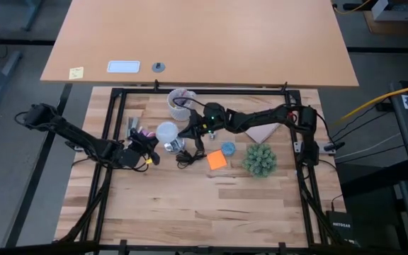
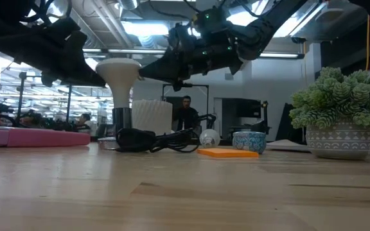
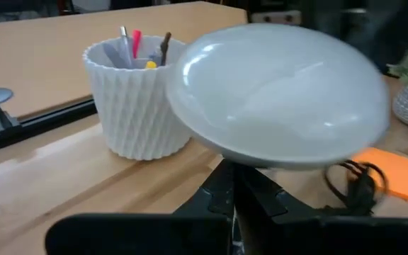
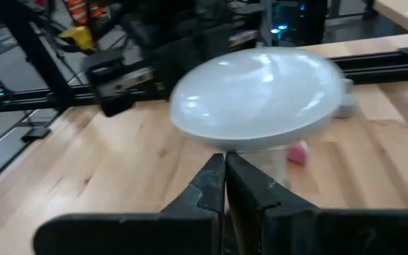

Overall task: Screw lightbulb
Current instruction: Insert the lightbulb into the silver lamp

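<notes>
The lightbulb [image 2: 117, 69] stands upright, its long axis vertical: white dome on top, funnel neck tapering down to a dark narrow base [image 2: 122, 119] near the table. Seen from above it is a pale round disc [image 1: 166, 132] lying between the two grippers.

The left gripper [image 1: 149, 146] sits just beside the bulb; in its own wrist view its fingers [image 3: 241, 195] are pressed together, tips right under the dome [image 3: 278, 95], which looms just ahead and above them. The right gripper [image 1: 190, 130] comes in from the bulb's other side, fingers [image 4: 222, 184] likewise shut against each other with the dome [image 4: 257, 95] directly beyond their tips. Whether either pair actually touches the neck cannot be told; the dome hides it.

Beyond the left gripper stands a white ribbed cup of pens [image 3: 134, 95]. A black cord [image 2: 153, 140] lies tangled at the bulb's foot, hiding the base's seat. An orange sticky note [image 1: 217, 160] lies near the right gripper
</notes>
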